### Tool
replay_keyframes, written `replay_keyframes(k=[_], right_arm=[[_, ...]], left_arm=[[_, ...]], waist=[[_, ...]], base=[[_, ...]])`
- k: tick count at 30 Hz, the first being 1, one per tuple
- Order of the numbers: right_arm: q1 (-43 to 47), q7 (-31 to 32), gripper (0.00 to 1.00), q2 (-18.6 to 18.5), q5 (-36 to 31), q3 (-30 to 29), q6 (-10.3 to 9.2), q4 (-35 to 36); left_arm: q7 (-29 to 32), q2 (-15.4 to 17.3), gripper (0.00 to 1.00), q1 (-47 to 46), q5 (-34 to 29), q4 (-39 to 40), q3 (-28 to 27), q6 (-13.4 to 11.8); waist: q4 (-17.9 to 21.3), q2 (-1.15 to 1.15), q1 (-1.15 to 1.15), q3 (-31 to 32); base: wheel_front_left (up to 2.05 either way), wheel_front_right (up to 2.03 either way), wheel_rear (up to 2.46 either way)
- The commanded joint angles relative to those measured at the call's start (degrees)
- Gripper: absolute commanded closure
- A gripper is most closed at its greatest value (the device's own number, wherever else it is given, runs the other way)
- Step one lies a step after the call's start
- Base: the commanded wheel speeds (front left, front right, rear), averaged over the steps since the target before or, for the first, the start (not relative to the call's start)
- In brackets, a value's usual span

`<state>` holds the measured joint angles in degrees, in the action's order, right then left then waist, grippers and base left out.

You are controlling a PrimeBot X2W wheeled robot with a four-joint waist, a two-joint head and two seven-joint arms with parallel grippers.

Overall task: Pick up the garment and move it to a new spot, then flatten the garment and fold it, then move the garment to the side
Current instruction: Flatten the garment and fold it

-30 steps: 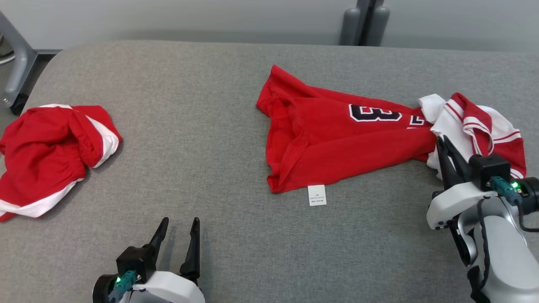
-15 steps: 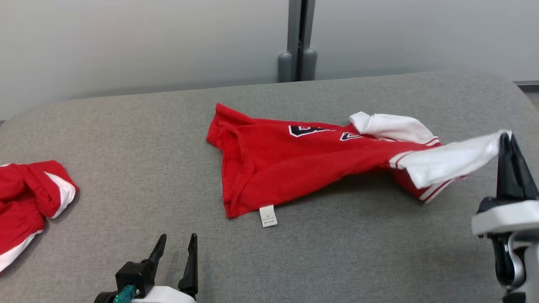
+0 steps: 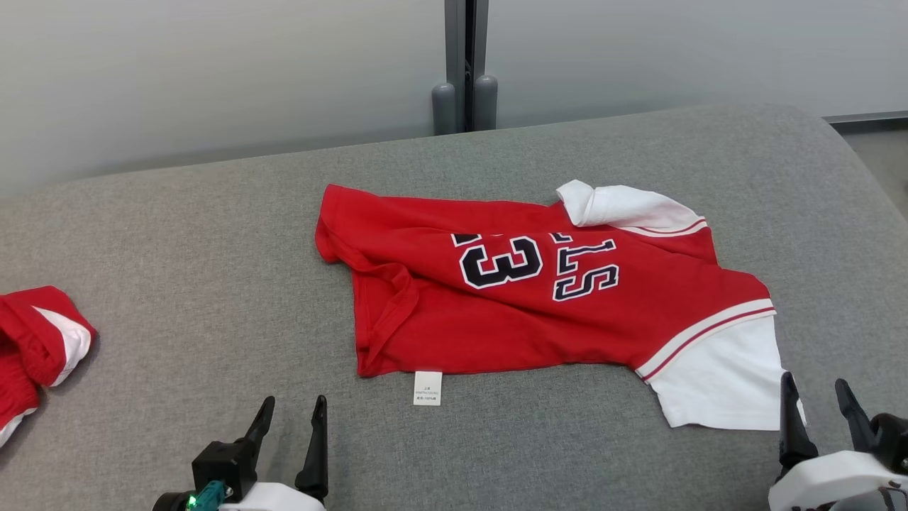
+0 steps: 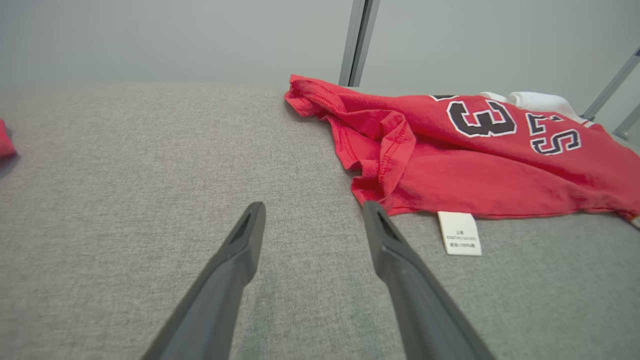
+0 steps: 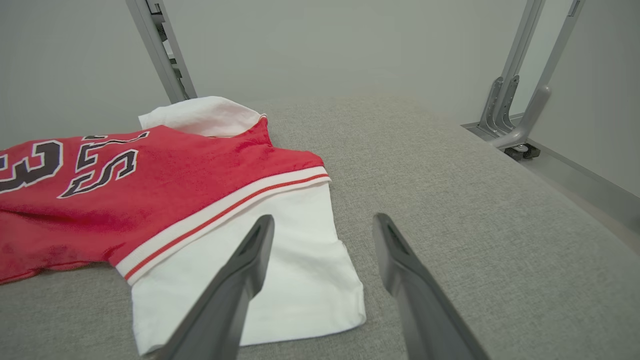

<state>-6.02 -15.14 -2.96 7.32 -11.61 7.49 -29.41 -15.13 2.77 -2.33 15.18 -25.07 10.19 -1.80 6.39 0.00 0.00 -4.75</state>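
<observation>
Work surface: grey fabric-covered table (image 3: 213,234) with rounded far corners, against a pale wall.
Garment: red jersey (image 3: 539,319) with white sleeves, lying spread on the table right of centre, mostly flat, lettering side up.
Garment, near sleeve: white sleeve (image 3: 716,383) lies flat at the right front corner, bordered by a white-and-red striped band.
Garment, far sleeve: second white sleeve (image 3: 624,207) is doubled over at the far edge; its underside is hidden.
Garment, left end: the hem is rolled and bunched, so the edge beneath it cannot be seen.
Lettering: black, white-outlined characters (image 3: 500,261); a crease covers their upper parts, so only a "3" and an "S" read with confidence.
Care label: small white tag (image 3: 428,387) projects from the near hem onto the table; its print is too small to read.
Left gripper (image 3: 294,401): fingers spread with nothing between them, over bare table near the front edge, left of the care label and apart from the jersey.
Right gripper (image 3: 814,381): fingers spread, holding nothing; at the near sleeve's outer corner. In the right wrist view one finger overlaps the sleeve; contact cannot be confirmed.
Second item: red-and-white cloth (image 3: 35,341) at the table's left, cut off by the head view's edge, well apart from the jersey.
Arms: both cut off at the head view's bottom edge.
Background: grey upright post (image 3: 464,64) behind the table.
</observation>
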Motion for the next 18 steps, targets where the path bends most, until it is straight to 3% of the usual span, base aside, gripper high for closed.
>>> replay_keyframes(k=[1, 11, 18], right_arm=[[-0.69, -0.02, 0.00, -0.15, -0.03, -0.06, 0.00, 0.40], [-5.83, -0.02, 0.00, -0.10, 0.75, 4.43, 0.00, 2.05], [-7.60, -0.02, 0.00, -0.15, 1.22, 6.17, 0.00, 2.10]], left_arm=[[-0.03, 0.23, 0.00, -0.78, -0.34, -0.08, -0.19, 0.19], [-0.03, 0.23, 0.00, -7.43, -1.73, -2.71, 5.06, 1.81], [-0.03, 0.24, 0.00, -12.46, -1.73, -7.68, 7.81, 0.62]], waist=[[0.07, 0.00, 0.00, -0.09], [0.92, 0.00, 0.00, -4.12], [2.64, 0.00, 0.00, -7.24]], base=[[0.00, 0.00, 0.00], [0.00, 0.00, 0.00], [0.00, 0.00, 0.00]])
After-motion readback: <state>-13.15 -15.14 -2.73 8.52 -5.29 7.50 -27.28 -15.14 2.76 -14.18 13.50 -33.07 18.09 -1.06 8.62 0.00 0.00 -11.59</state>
